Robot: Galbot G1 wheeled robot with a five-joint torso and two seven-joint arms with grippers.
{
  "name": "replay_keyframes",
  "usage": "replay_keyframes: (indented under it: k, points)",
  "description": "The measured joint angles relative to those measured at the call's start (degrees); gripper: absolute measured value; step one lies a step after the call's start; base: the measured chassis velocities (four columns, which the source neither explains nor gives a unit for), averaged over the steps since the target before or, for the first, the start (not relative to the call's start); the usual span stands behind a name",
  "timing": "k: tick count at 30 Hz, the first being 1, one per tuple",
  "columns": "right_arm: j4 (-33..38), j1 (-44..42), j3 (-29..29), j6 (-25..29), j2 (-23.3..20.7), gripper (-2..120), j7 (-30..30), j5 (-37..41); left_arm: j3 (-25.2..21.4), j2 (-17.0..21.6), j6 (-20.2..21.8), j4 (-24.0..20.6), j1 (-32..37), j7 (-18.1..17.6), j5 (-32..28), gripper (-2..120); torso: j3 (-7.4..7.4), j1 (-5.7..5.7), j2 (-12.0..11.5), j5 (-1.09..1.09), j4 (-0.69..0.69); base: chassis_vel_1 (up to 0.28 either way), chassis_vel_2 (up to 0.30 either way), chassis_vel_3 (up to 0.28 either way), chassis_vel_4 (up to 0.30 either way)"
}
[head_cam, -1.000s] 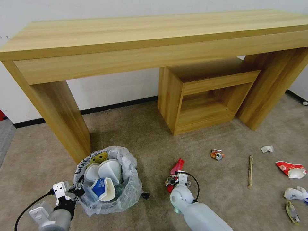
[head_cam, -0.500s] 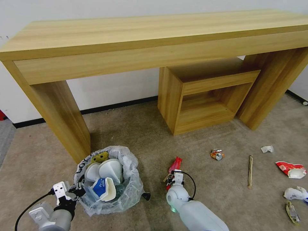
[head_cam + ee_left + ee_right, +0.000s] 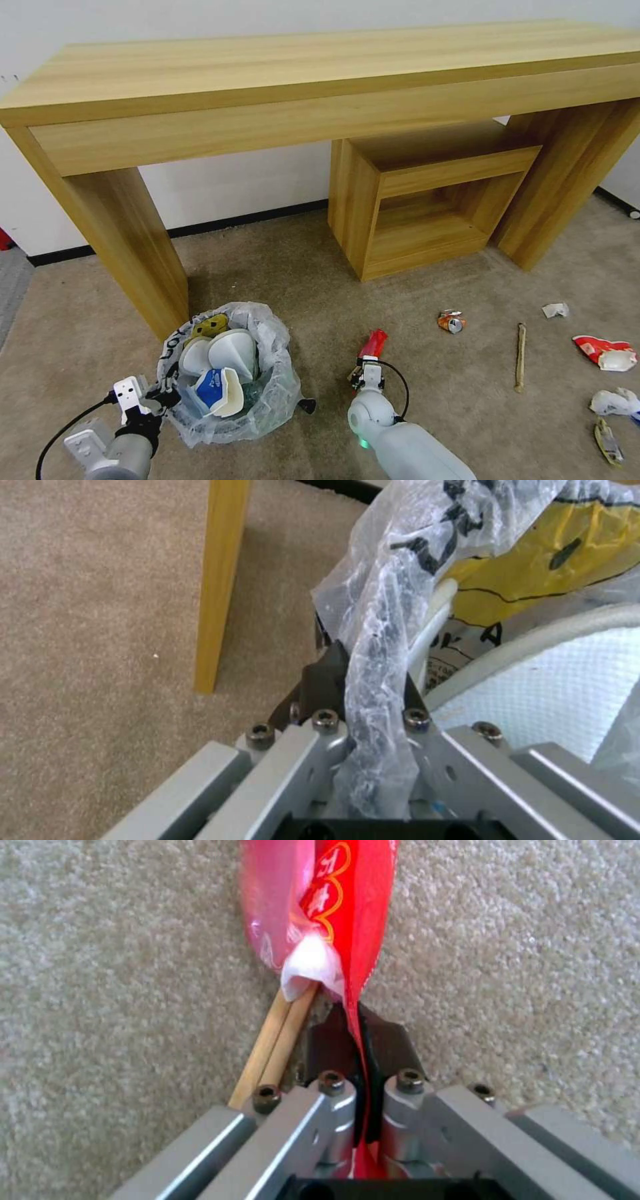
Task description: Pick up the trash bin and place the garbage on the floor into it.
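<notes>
On the beige carpet floor (image 3: 300,293), just in front of the left leg of a long wooden desk (image 3: 320,73), stands the trash bin (image 3: 227,380), lined with a crinkly translucent bag that carries black lettering at the rim. Inside it lie two white slippers (image 3: 230,353), a blue-white carton (image 3: 212,389) and a yellow wrapper (image 3: 208,327). The left gripper (image 3: 155,399) sits at the bin's near-left edge; in the left wrist view its dark fingers (image 3: 320,680) are pressed together on a twisted fold of the bag rim (image 3: 377,645), so the left gripper (image 3: 363,680) is clamped on the bin's liner.

To the right of the bin, well apart from it, the right gripper (image 3: 367,377) points down at the floor with a red wrapper (image 3: 372,345) sticking out beyond it. The right wrist view shows the right gripper (image 3: 357,1040) with its fingers (image 3: 327,1040) closed tight on the lower end of the red wrapper (image 3: 333,915), with two thin wooden sticks (image 3: 273,1045) just beside them on the carpet.

Farther right on the floor lie a crushed can (image 3: 451,321), a longer wooden stick (image 3: 520,357), a crumpled paper (image 3: 555,309), another red wrapper (image 3: 603,352), a white crumpled item (image 3: 613,401) and a small flattened wrapper (image 3: 608,440). A small wooden shelf unit (image 3: 427,200) stands under the desk.
</notes>
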Motion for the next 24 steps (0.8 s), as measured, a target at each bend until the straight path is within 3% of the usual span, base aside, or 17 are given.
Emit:
replay_keyframes:
  k: [9, 16, 20, 23, 24]
  points:
    - [4.79, -1.65, 0.28, 2.85, -1.91, 0, -2.58, 0.26, -0.12, 0.03, -0.13, 0.45, -0.46, 0.05, 0.07, 1, 0.0, 0.0, 0.0, 0.01, 0.0, 0.0, 0.0, 0.0, 0.0]
    - [15.17, -4.15, 1.33, 4.44, -6.26, 0, -3.46, 1.15, -0.24, 0.01, -0.13, 1.25, -0.59, 0.01, 0.3, 1, 0.0, -0.01, 0.0, 0.01, 0.0, 0.0, 0.0, 0.0, 0.0]
    - [22.76, -5.54, 1.81, 8.83, -10.39, 0, -6.63, 0.71, -0.22, 0.04, -0.13, 1.43, -0.58, 0.0, 0.57, 1, 0.01, 0.0, 0.0, 0.03, 0.0, 0.0, 0.0, 0.0, 0.0]
    - [32.43, -6.01, 1.97, 13.5, -15.73, 0, -10.89, 0.2, -0.11, -0.02, -0.11, 1.46, -0.55, -0.03, 0.84, 1, 0.0, 0.0, 0.0, -0.02, -0.02, 0.0, 0.0, 0.0, 0.0]
    - [32.43, -6.01, 1.97, 13.5, -15.73, 0, -10.89, 0.2, -0.11, -0.02, -0.11, 1.46, -0.55, -0.03, 0.84, 1, 0.0, 0.0, 0.0, -0.02, -0.02, 0.0, 0.0, 0.0, 0.0]
